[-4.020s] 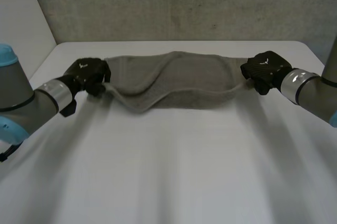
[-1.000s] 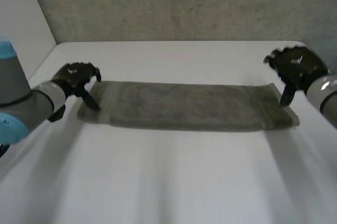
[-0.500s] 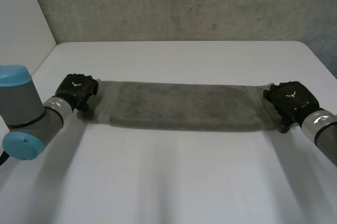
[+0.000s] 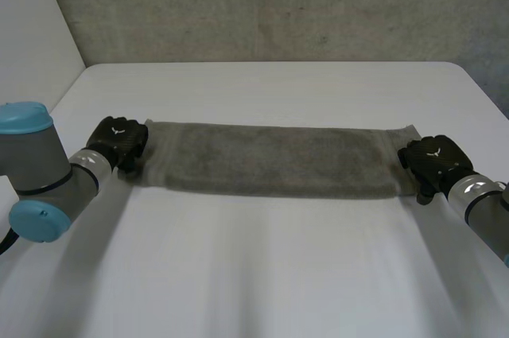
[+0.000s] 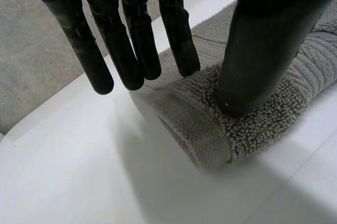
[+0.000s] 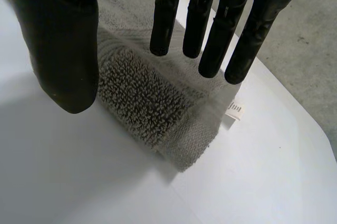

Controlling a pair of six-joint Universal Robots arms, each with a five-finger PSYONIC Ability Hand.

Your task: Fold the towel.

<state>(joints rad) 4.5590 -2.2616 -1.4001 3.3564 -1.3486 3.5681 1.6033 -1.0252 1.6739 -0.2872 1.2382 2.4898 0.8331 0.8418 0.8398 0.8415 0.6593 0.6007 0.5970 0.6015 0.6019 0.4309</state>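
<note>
A grey towel (image 4: 274, 161), doubled into a long band, lies across mid-frame on the white table (image 4: 262, 258), with the left hand (image 4: 118, 141) and right hand (image 4: 433, 161) spread open at its short ends; soft, light and limp, it is probably best pinched by the end corners.

Soft, dim, diffuse light on the white table (image 4: 278, 274), faint shade along the near edge of the towel (image 4: 270, 159).
</note>
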